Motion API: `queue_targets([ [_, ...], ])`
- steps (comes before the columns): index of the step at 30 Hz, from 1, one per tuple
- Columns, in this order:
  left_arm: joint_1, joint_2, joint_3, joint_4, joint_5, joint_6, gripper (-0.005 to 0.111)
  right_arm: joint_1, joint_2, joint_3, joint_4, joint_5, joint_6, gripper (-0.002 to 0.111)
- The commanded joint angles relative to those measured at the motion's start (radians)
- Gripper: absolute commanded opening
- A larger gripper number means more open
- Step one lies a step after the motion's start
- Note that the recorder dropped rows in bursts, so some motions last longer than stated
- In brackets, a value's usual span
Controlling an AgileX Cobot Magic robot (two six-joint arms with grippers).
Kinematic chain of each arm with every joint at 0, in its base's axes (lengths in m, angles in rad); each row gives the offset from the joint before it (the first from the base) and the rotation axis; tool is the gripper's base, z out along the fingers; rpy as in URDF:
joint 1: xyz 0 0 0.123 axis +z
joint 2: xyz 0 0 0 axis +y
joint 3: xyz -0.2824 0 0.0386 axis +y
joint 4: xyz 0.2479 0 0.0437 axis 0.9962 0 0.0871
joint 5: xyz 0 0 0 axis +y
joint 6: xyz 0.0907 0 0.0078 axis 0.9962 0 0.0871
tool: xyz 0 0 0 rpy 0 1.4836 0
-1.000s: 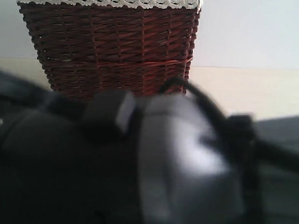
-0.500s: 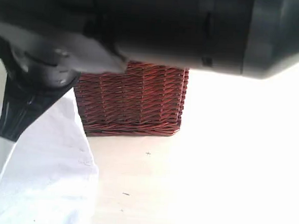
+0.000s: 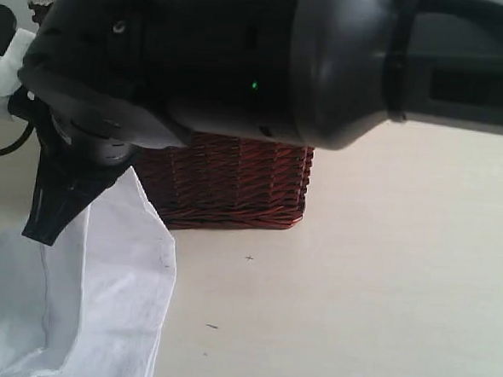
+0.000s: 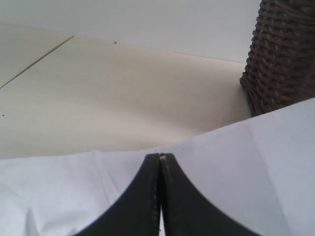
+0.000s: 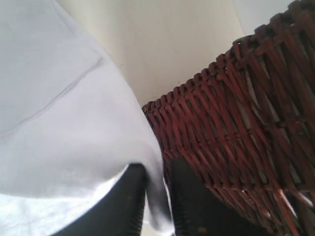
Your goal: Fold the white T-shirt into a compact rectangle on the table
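Observation:
The white T-shirt [image 3: 108, 299] lies on the table [image 3: 383, 273] at the lower left, with one corner raised beside the basket. My left gripper [image 4: 160, 157] is shut, its tips pinching the shirt's edge [image 4: 246, 172]. My right gripper [image 5: 157, 164] stands close to the basket wall, its jaws a little apart with a fold of the shirt [image 5: 59, 98] between them. In the exterior view one black finger [image 3: 59, 198] hangs beside the raised cloth under a large dark arm [image 3: 242, 60]. That finger belongs to my right gripper.
A brown wicker basket [image 3: 235, 183] stands at the back of the table, right against the raised cloth; it shows as well in the left wrist view [image 4: 285, 59] and the right wrist view [image 5: 236, 108]. Bare cream tabletop [image 4: 123, 88] stretches beyond the shirt.
The dark arm that filled the lower exterior view a second ago now spans its top. The shirt's raised corner has become more pointed, and its lower left has sagged.

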Motion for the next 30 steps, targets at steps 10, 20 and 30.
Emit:
queue_targets([
  [10,-0.002,-0.004,0.002,-0.008,-0.005,0.005,0.000,-0.005,-0.139,-0.010,0.003,0.085,-0.004,0.046],
  [20,-0.002,-0.004,0.002,-0.008,-0.005,0.005,0.000,-0.005,-0.243,-0.006,0.107,0.112,-0.040,0.045],
  [30,-0.002,-0.004,0.002,-0.008,-0.006,0.007,0.000,-0.005,-0.259,-0.006,0.170,0.148,-0.077,0.040],
])
